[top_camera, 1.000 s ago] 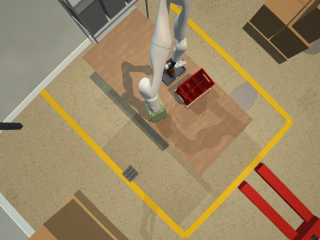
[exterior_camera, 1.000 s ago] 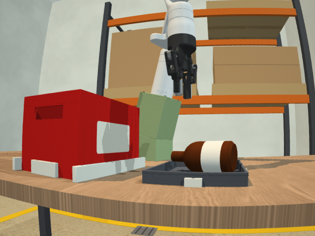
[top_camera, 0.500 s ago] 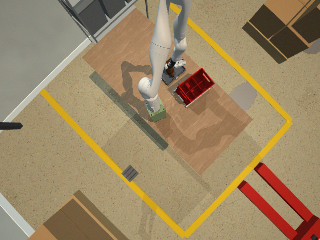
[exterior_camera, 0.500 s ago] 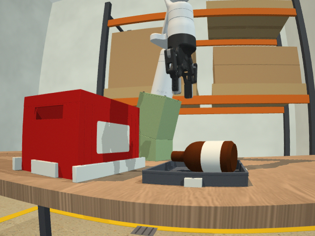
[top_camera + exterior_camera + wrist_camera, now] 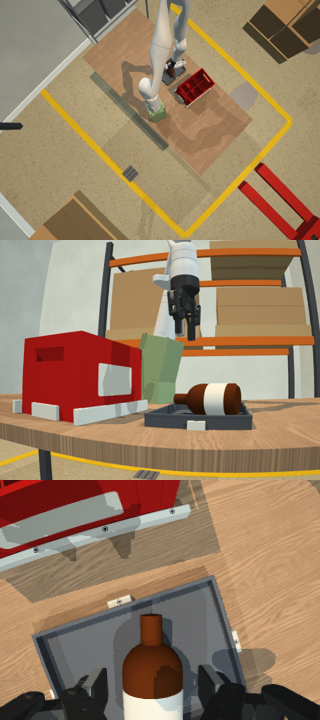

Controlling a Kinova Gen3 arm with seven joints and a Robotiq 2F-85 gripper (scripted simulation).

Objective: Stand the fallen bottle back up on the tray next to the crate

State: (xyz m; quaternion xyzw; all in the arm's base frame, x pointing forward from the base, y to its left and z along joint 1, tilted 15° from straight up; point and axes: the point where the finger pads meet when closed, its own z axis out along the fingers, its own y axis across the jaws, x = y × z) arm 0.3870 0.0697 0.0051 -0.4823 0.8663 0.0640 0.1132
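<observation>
You had the brown bottle (image 5: 211, 399) lying on its side in the grey tray (image 5: 160, 419), neck pointing toward the red crate (image 5: 77, 374). The tray sat on the wooden table (image 5: 271, 431), just beside the crate but apart from it. Your gripper (image 5: 186, 329) hung well above the bottle, pointing down, fingers spread partway and holding nothing; from the wrist they flanked the bottle's white label (image 5: 152, 707). The arm's green pedestal (image 5: 158, 364) stood behind the tray.
</observation>
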